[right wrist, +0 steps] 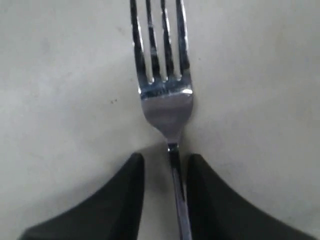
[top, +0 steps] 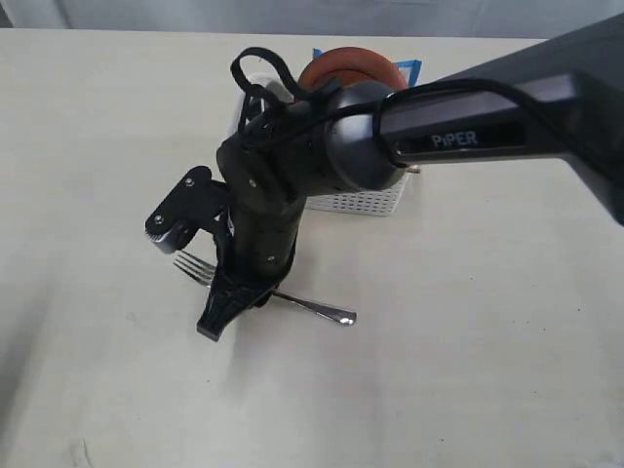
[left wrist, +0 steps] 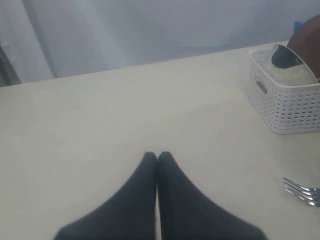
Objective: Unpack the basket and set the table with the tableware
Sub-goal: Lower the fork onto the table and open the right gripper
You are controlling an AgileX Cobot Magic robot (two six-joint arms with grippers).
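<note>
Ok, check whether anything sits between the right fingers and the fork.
Nothing visible does. The fork lies flat on the table, its handle in the gap of the right gripper, between the fingers, with only tabletop around it.

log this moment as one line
right gripper open astride fork handle | fork flat on table | left gripper shut, empty | plate in basket

White "PiPER" lettering on the dark link of the right arm (top: 507, 107)
</note>
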